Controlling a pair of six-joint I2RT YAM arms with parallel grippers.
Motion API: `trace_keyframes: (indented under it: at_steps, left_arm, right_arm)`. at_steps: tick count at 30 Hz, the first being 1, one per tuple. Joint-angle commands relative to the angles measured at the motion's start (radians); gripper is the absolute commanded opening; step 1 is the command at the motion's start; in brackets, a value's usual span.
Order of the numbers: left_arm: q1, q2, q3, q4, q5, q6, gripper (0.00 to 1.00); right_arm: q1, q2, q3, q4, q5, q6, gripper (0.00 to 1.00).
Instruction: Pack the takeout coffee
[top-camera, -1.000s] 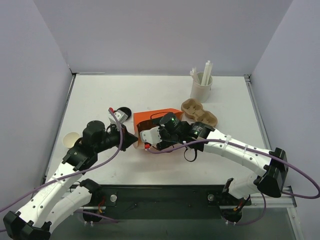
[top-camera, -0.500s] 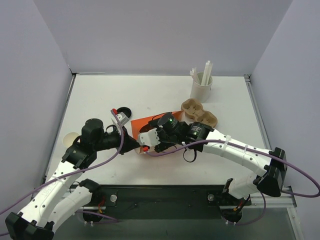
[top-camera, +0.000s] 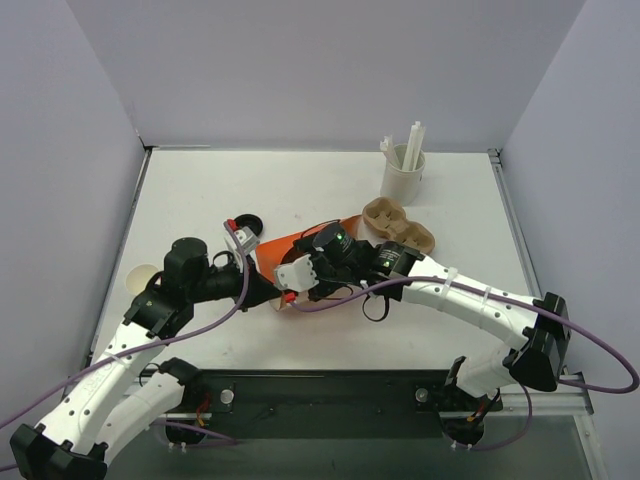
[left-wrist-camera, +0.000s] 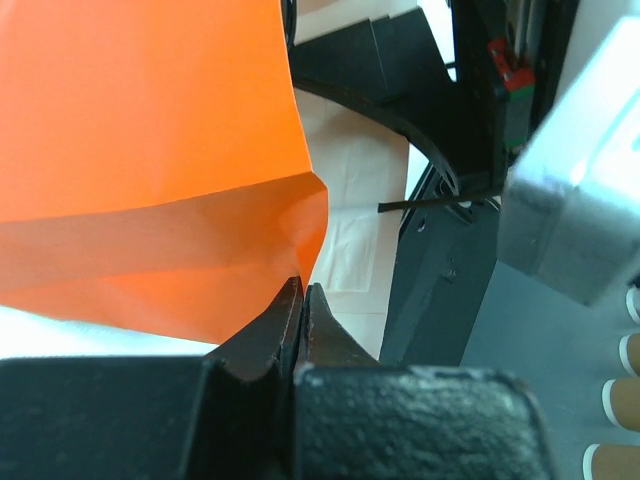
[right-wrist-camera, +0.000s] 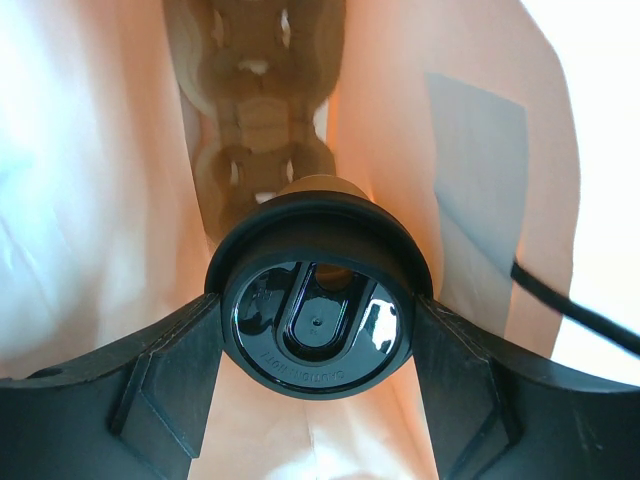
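Fearing rim slip: our left gripper (left-wrist-camera: 302, 290) pinched shut on orange bag (left-wrist-camera: 150, 150); right gripper (right-wrist-camera: 318, 330), jaws wide, clamps takeout coffee (right-wrist-camera: 315, 255). If bag collapses, cup may tip.

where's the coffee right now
Right wrist view, centre: the coffee is held by the right end effector inside the bag, a cup carrier just beyond it.

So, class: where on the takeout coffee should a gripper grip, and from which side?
Grip the takeout coffee at its black lid rim, coming from the lid end, a finger either side: the round lid stands wider than the cup body behind it.
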Motion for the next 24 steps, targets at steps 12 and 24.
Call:
trace_keyframes:
  at_steps: [12, 24]
  left_arm:
    - [-0.024, 0.001, 0.081, 0.000, -0.034, 0.014, 0.00]
    - [-0.024, -0.008, 0.132, -0.050, -0.286, -0.015, 0.00]
  right_arm:
    - [-0.022, -0.016, -0.049, 0.045, 0.009, -0.032, 0.41]
    - [0.192, -0.011, 0.055, -0.115, 0.159, 0.193, 0.41]
